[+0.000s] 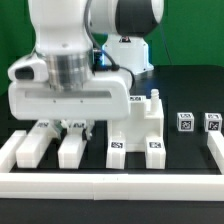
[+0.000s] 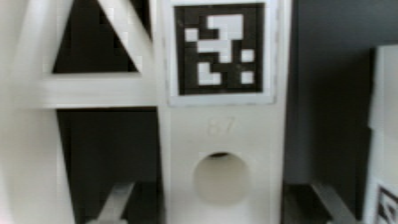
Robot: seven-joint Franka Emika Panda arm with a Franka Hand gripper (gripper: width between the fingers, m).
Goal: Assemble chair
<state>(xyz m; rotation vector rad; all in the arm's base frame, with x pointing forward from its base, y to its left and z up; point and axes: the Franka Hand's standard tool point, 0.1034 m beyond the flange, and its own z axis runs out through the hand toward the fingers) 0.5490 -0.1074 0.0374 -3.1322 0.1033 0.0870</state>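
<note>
Reaching down: the arm (image 1: 75, 60) fills the exterior view's left half, with its gripper (image 1: 72, 126) low over the black table (image 1: 180, 95).
Jaws: partway in, with one finger (image 2: 116, 203) on each side of a white tagged piece (image 2: 221, 135). The wrist view shows a dark strip between each finger and that piece, so I cannot tell whether they press on it.
Tagged piece: it carries a black-and-white tag (image 2: 222, 50) and an oval hole (image 2: 221, 180) (a white lattice part (image 2: 89, 90) is joined to its side).
Chair (image 1: 137, 128): it is in loose white pieces on the table. Its blocky stepped part stands just beside the gripper, toward the exterior view's right, with two tags on its front.
Long bars (image 1: 72, 150): two, joined as one piece, lie side by side under the gripper.
Small blocks (image 1: 183, 122): two tagged ones stand at the exterior view's right, well apart from the gripper.
Border bars (image 1: 110, 181): low and white, they edge the table.
</note>
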